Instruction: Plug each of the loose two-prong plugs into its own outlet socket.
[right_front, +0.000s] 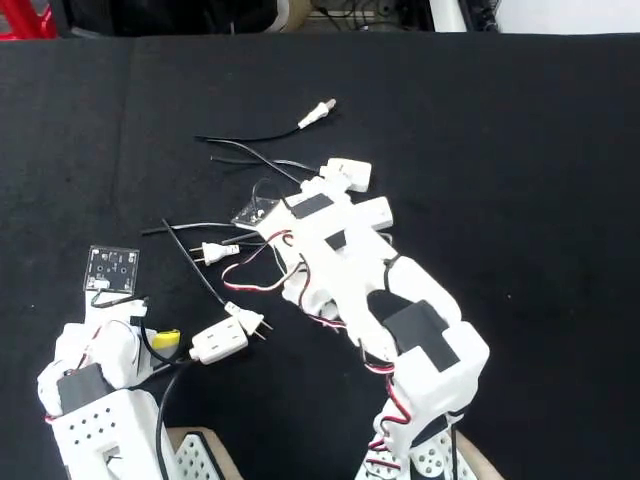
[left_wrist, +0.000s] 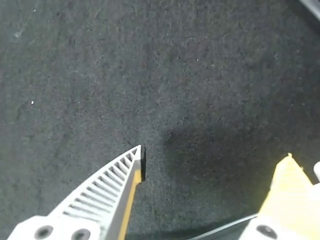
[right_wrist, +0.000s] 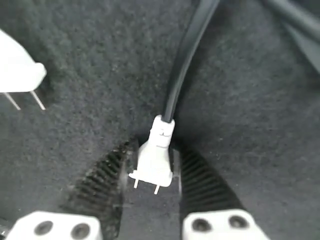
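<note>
White two-prong plug on a black cord (right_wrist: 152, 167): lies on the black cloth counter (right_front: 520, 150) between the two fingers of the right claw, its two bare prongs pointing back toward the wrist and its cord running away over the cloth.
Right claw (right_wrist: 154, 155): pressed in on the plug body from both sides, pinching it low at the counter surface; in the high view this arm stretches to the middle of the counter.
Left claw (left_wrist: 214, 152): spread wide, one pale ribbed finger and one yellow finger well apart, with bare black cloth between them; its arm sits at the near left corner of the counter.
White socket block (right_front: 218, 342): lies on the counter just beside the left arm, with a black cord leading off its near end.
Plug by the block (right_front: 247, 321): rests against the block's far end, prongs bare and pointing away from it.
Middle loose plug (right_front: 218, 250): flat on the cloth just beside the right claw, its prongs in the open.
Far loose plug (right_front: 318, 113): apart from the others toward the back of the counter, on the end of a thin black cord.
Small square grey board (right_front: 111, 268): mounted on the wrist of the left arm.
</note>
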